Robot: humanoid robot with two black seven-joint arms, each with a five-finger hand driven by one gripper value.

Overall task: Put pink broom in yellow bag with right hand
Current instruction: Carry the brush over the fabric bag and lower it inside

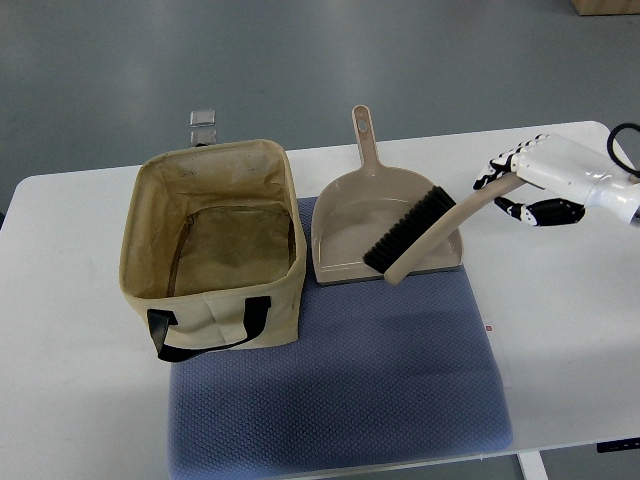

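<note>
Near the right edge of the table [560, 330], the handle of the pink broom [425, 235] is clasped by the fingers of the right hand [530, 185]; its bristles are held above the dustpan [372, 215], beside the open yellow bag [215, 245].

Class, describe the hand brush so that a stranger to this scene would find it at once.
Start at the white table, then the blue mat on it. Right of the open fabric bag lies a beige dustpan. The brush is held above its right side: black bristles, a curved beige handle reaching to the right robot hand.

One top view looks steeply down on the white table [70, 300] from the robot's side.
</note>
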